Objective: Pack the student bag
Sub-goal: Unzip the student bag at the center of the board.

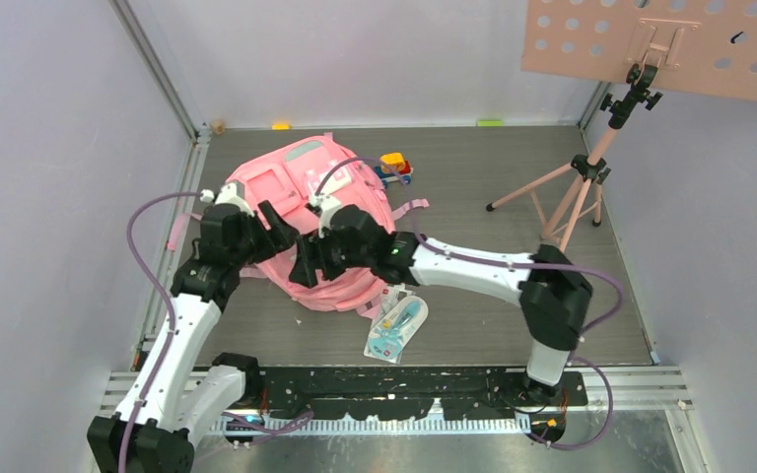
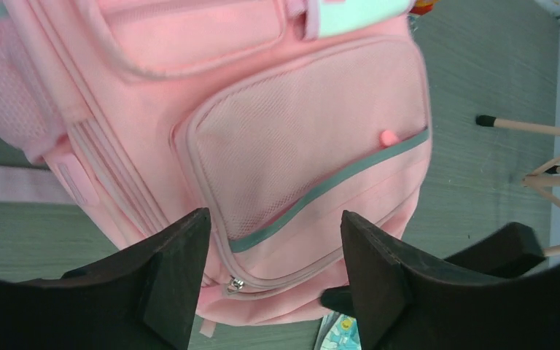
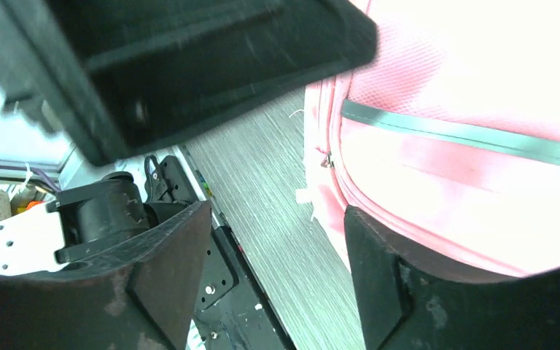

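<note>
The pink student bag (image 1: pixel 301 182) lies flat on the grey table, front pockets up. In the left wrist view (image 2: pixel 292 138) its mesh pocket with a grey-green trim faces me, and a silver zipper pull (image 2: pixel 235 284) sits at the near end. My left gripper (image 2: pixel 273 281) is open and empty, hovering over that zipper end. My right gripper (image 3: pixel 277 277) is open and empty beside the near edge of the bag (image 3: pixel 467 138), one jaw over the bag and the other over bare table. In the top view both grippers (image 1: pixel 286 236) (image 1: pixel 308 261) meet over the bag's near end.
A blister-packed item (image 1: pixel 396 325) lies on the table just near-right of the bag. A small colourful toy (image 1: pixel 394 166) sits beyond the bag. A pink music stand tripod (image 1: pixel 577 187) stands at the back right. White walls enclose the table.
</note>
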